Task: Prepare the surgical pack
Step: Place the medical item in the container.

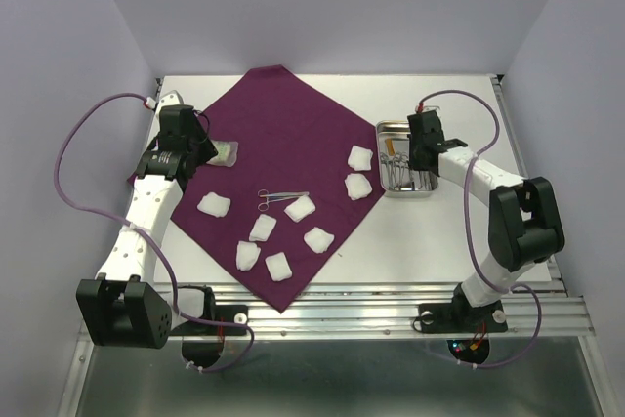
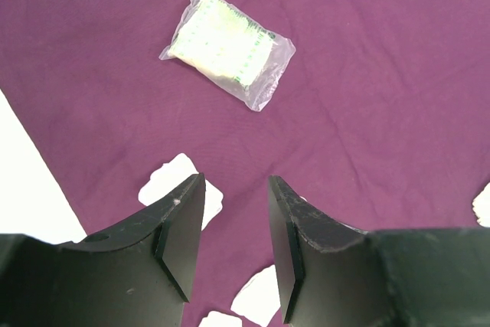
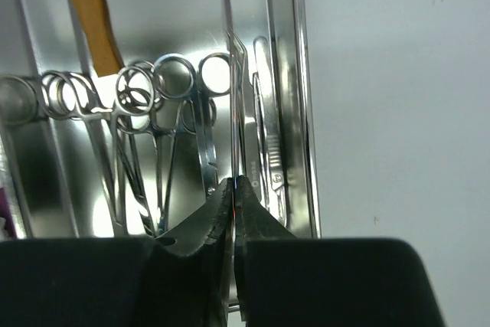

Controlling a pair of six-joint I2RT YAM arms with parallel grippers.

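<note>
The left claw hangs, jaws parted; the right claw is pinched tight.

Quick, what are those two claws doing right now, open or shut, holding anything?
Left gripper: open, empty, above the purple cloth.
Right gripper: shut over the steel tray; whether it pinches anything cannot be told.

This is a robotics lab cell staged as a mock surgical bench: a white table boxed by plain pale walls, an aluminium rail carrying two robot arms just nearer than the maroon cloth, and a steel tray of instruments right of it.
</note>
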